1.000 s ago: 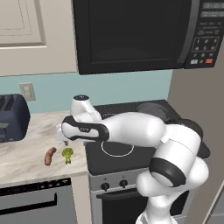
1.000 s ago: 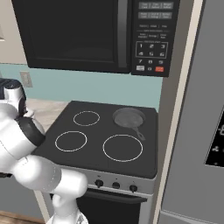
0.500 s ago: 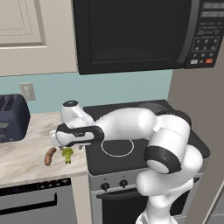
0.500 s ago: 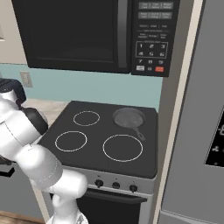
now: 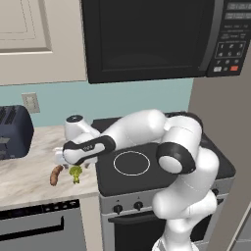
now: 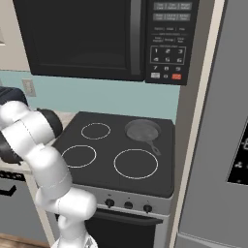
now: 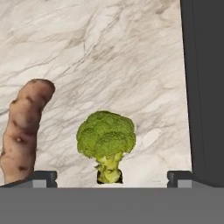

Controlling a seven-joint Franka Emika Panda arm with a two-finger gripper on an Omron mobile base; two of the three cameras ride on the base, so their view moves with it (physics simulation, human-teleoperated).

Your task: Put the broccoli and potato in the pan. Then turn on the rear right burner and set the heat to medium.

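marbled white counter (image 7: pixel 109 57) under the claw (image 7: pixel 111 178), and the claw hangs low over it with its jaws spread as wide as they go and nothing between them yet, because the first thing to lift is right there: the broccoli (image 7: pixel 106 142) sits squarely in the gap between the two tips, apart from both, so a straight drop and a squeeze looks like the plan. in the hand view its stem points toward the claw and its crown away, long axis running stem to crown. the potato (image 7: pixel 24 131) lies just beside the one tip, outside the gap, its long axis roughly along the broccoli's, slightly curved. the pan (image 6: pixel 142 131) waits well away from the claw, on the stove's rear right burner, handle toward the front.
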